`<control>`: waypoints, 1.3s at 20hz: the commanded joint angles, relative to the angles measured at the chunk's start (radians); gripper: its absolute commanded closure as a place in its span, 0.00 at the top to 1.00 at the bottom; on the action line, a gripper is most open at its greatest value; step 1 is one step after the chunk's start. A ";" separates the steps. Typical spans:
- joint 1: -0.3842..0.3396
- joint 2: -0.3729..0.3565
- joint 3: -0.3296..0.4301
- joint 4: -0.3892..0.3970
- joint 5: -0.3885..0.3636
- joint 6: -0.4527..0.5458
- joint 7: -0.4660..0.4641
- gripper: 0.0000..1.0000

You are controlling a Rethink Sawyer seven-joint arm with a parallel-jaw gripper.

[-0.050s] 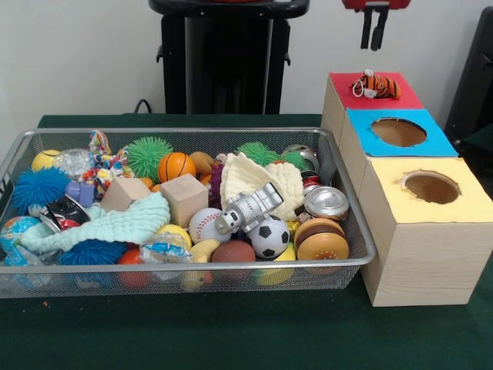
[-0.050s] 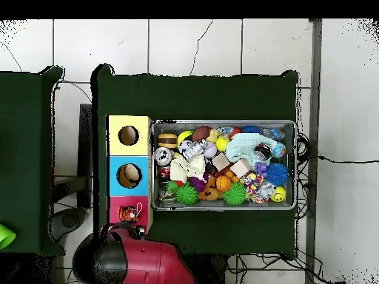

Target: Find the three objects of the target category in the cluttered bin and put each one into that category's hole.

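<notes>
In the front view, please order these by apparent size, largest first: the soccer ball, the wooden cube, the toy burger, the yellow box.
1. yellow box
2. wooden cube and toy burger: look alike, not ranked
3. soccer ball

The bin was silver wire mesh on a dark green table. The boxes' tops were red, blue and yellow, their sides pale wood. An orange, black-striped tiger lay on the red. Inside the bin were a black-and-white football, an orange basketball, green and blue spiky balls, and a mint cloth.
</notes>
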 commanded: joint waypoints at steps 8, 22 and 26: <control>-0.095 0.248 0.180 0.027 -0.024 -0.300 0.176 0.00; -0.091 0.291 0.160 -0.004 -0.032 -0.292 0.165 0.00; -0.062 0.058 0.106 0.015 -0.017 0.023 0.147 0.00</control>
